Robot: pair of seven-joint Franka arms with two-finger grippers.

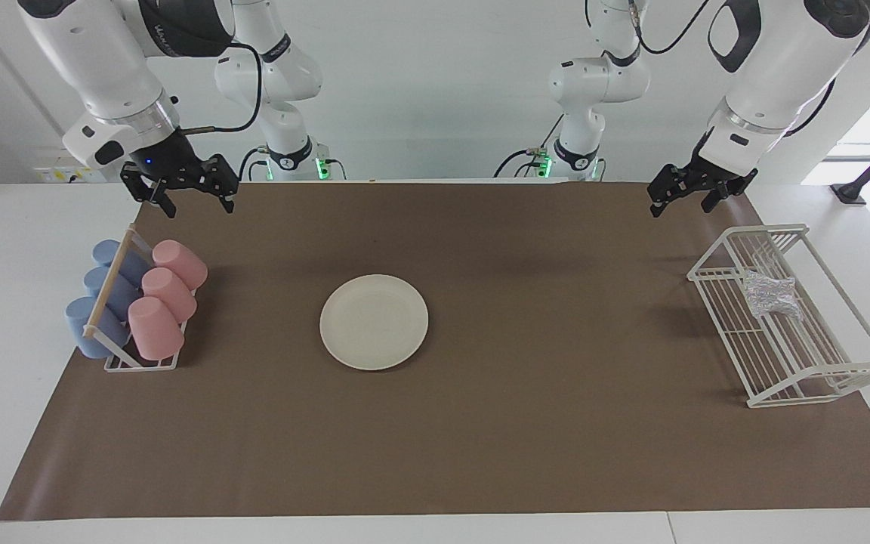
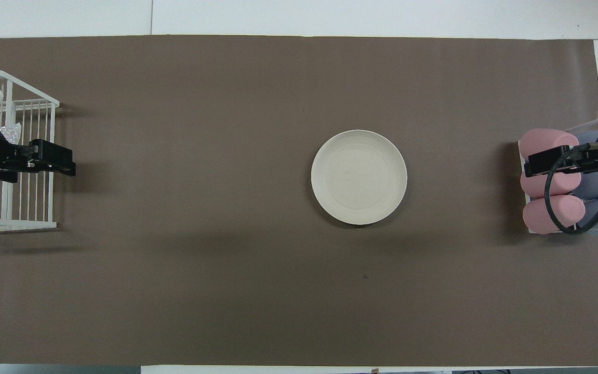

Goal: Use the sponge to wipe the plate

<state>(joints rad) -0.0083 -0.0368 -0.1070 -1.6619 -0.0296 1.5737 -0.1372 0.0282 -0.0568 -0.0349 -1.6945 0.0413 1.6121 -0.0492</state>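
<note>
Cream-white and matte, the plate (image 1: 374,322) lies flat on the brown mat (image 1: 526,438) about midway between my two arms. It is round, with a shallow raised rim and faint concentric rings across its face in the overhead view, and nothing rests on it. It is much wider than any of the cups at the table's end.

The sponge (image 1: 769,295) is a small crumpled pad of silvery, shiny mesh, wrinkled and uneven in outline, with pale glints on its folds. It sits inside the white wire rack (image 1: 820,374) at my left arm's end of the table, in the part of the rack nearer to me, well apart from the plate.

My left gripper (image 1: 683,198) hangs in the air near the middle of the rack, fingers spread and holding nothing; in the overhead view it covers part of the rack, with the sponge just showing beside it. My right gripper (image 1: 192,193) hangs above the cup holder (image 1: 140,364), fingers likewise spread apart and empty. Neither touches anything.

The holder carries three pink cups (image 1: 165,296) and three blue cups (image 1: 100,298) lying tilted on its pegs, the pink row toward the plate and the blue row toward the table's end.
</note>
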